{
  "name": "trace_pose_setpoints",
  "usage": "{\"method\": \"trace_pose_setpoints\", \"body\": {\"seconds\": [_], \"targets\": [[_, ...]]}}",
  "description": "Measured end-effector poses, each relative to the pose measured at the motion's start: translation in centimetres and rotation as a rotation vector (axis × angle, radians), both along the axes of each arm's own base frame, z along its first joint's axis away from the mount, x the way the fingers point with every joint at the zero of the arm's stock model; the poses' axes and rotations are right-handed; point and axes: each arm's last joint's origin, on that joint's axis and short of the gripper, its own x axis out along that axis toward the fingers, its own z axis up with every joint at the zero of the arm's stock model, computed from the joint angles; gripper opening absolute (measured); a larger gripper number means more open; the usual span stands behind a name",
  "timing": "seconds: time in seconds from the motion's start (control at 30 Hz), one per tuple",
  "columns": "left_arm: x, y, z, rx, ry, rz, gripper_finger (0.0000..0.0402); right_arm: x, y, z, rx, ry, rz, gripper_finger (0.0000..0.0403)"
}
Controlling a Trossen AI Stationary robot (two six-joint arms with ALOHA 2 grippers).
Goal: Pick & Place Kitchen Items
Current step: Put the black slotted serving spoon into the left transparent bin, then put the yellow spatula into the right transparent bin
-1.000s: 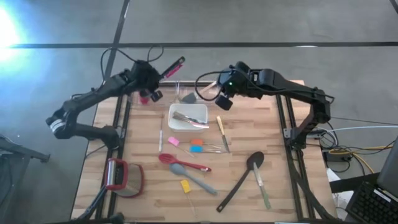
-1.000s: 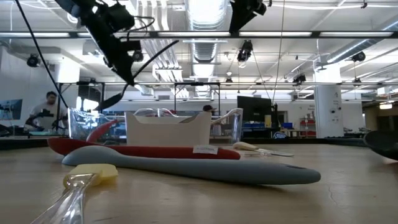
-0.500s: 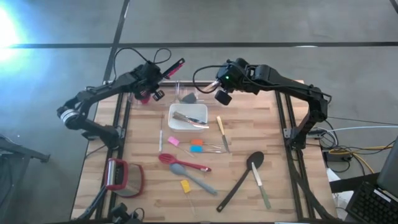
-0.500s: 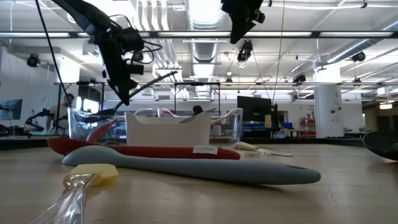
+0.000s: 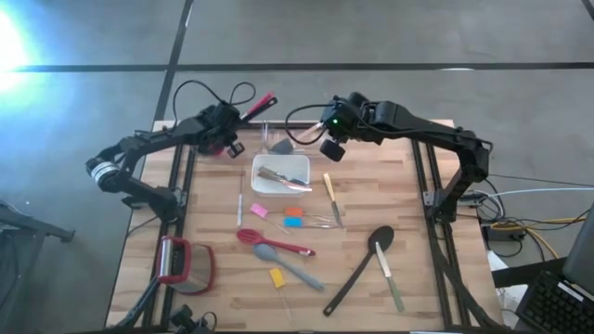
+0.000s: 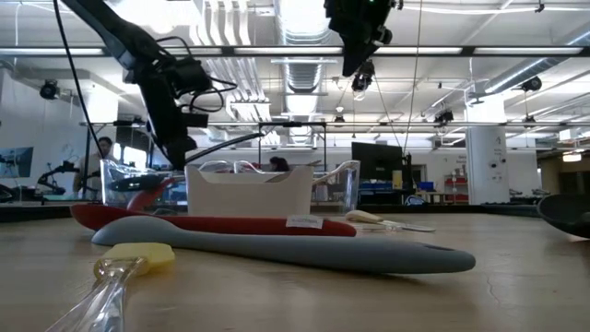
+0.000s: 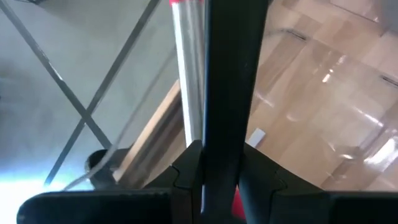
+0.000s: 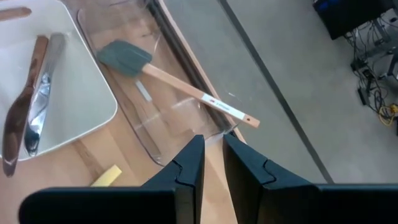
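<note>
My left gripper hangs over the table's far left, just left of the clear tub, and is shut on a long black utensil. In the low view the utensil reaches out past the gripper. My right gripper hovers high over the tub's right end. Its fingers stand a narrow slit apart with nothing between them. A grey spatula lies in the tub, its wooden handle resting on the rim. Knives lie in the white dish. My left gripper pinches the utensil's black shaft between its two fingers. The shaft runs on forward past the fingertips, roughly along the fingers, with a steel strip and the red end of another utensil beside it. The utensil is lifted clear and lies nearly level, its handle end toward the far right.
Loose items lie on the wooden top: a red spoon, a grey-blue spatula, a black spoon, knives, small coloured pieces. A red-and-grey gadget sits near the left front.
My left gripper has sunk toward the table beside the tub's left end and tipped. The utensil it holds has swung from steeply slanted to nearly level. My right gripper has drifted a little toward the table's left, still high.
</note>
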Motion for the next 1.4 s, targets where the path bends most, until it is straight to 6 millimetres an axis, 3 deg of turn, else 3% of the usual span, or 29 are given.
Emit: {"method": "trace_pose_setpoints", "body": {"seconds": [0.23, 0.47, 0.6, 0.8, 1.03, 1.27, 1.4], "targets": [[-0.1, -0.2, -0.5, -0.018, -0.009, -0.009, 0.0075, 0.5, -0.1, -1.0, -0.006, -0.009, 0.005, 0.0052], [-0.1, -0.3, -0.7, -0.033, 0.007, -0.034, 0.0199, 0.5, -0.1, -0.9, -0.007, -0.018, 0.004, 0.0052], [-0.3, -0.4, -0.5, -0.047, 0.021, -0.034, 0.024, 0.1, 0.0, -0.5, -0.01, -0.03, 0.003, 0.0052], [-0.5, -0.7, 2.7, 0.015, -0.039, -0.026, 0.0248, -0.5, 0.2, 0.2, -0.015, -0.055, 0.001, 0.0052], [-1.3, -2.3, 7.4, 0.041, -0.313, -0.104, 0.0248, -0.7, 0.7, 0.6, 0.0, -0.079, 0.0, 0.0052], [-1.5, -4.8, 10.8, -0.071, -0.684, -0.407, 0.0247, -0.6, 2.0, 0.5, 0.011, -0.058, 0.036, 0.0052], [-1.1, -6.3, 11.7, -0.126, -0.781, -0.563, 0.0247, -1.6, 3.6, 0.1, 0.068, 0.019, 0.014, 0.0052]]}}
